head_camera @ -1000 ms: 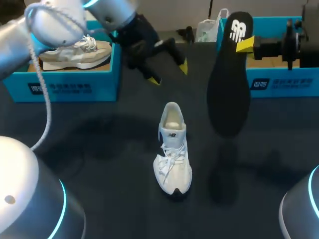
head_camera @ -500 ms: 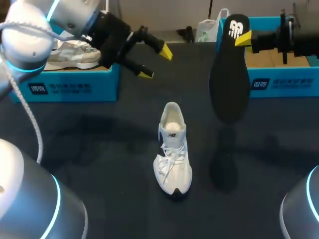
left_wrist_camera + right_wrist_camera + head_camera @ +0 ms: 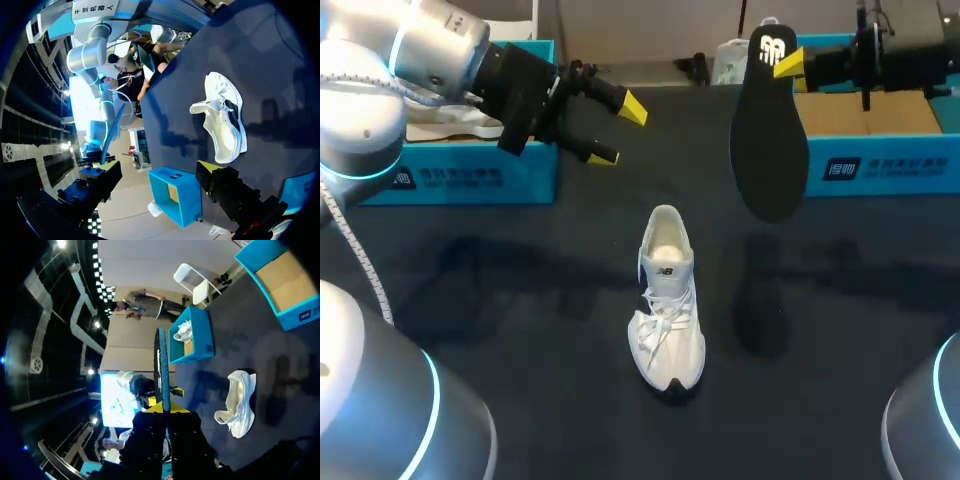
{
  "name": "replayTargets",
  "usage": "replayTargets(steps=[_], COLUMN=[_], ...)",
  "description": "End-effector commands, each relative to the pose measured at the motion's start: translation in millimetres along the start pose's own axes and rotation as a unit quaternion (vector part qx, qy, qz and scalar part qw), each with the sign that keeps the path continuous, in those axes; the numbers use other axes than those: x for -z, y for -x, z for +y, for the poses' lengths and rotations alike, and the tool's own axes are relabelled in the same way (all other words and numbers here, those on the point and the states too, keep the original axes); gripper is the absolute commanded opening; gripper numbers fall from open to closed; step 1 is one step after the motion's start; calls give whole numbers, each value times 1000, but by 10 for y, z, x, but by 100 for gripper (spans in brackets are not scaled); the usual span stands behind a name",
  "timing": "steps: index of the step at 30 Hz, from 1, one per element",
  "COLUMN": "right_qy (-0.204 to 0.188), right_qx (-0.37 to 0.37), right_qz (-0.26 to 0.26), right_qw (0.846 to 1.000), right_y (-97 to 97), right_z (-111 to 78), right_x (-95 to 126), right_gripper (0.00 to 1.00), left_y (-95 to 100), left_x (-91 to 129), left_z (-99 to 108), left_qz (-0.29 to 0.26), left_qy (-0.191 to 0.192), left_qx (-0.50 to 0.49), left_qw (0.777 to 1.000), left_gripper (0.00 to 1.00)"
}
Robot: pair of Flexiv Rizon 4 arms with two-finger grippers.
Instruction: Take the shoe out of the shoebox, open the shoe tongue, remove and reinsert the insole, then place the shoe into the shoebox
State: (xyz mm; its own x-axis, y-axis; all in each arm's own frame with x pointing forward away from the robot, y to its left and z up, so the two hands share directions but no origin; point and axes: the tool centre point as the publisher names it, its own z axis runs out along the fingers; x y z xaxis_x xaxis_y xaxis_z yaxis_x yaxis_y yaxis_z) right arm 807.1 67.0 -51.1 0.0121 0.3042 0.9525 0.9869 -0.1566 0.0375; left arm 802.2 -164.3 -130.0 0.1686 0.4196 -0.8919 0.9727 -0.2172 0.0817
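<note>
My right gripper [image 3: 788, 65] pinches the black insole [image 3: 768, 150] by its heel, toe down. Left gripper [image 3: 618, 132] gapes empty; I'd brace the white sneaker [image 3: 667, 300], then feed toe-first.

A white lace-up sneaker [image 3: 222, 117] lies on the dark tabletop [image 3: 270, 60]. The left gripper [image 3: 157, 167] gapes wide, an open blue cardboard shoebox [image 3: 175, 195] ahead.

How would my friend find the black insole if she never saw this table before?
Start at the dark table and find the blue shoebox at its right. Beside it the right gripper pinches the insole by its top end, so it hangs in the air. It is flat, long and black, while the shoe nearby is white and sits on the table.
</note>
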Motion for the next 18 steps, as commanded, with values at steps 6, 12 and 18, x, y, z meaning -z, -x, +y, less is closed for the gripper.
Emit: replayTargets(steps=[6,12,18], right_qy=[-10,-6,-3], right_qx=[0,-18,-55], right_qz=[-2,4,12], right_qw=[1000,1000,998], right_y=[-12,55,139], right_z=[42,126,201], right_x=[-11,-94,-253], right_gripper=[0,0,0], left_y=[-15,86,108], left_x=[-8,69,80], left_z=[-21,-38,-48], left_qz=[-22,-101,-145], left_qy=[10,37,53], left_qx=[-1,10,14], left_qw=[1000,994,988], left_gripper=[100,100,100])
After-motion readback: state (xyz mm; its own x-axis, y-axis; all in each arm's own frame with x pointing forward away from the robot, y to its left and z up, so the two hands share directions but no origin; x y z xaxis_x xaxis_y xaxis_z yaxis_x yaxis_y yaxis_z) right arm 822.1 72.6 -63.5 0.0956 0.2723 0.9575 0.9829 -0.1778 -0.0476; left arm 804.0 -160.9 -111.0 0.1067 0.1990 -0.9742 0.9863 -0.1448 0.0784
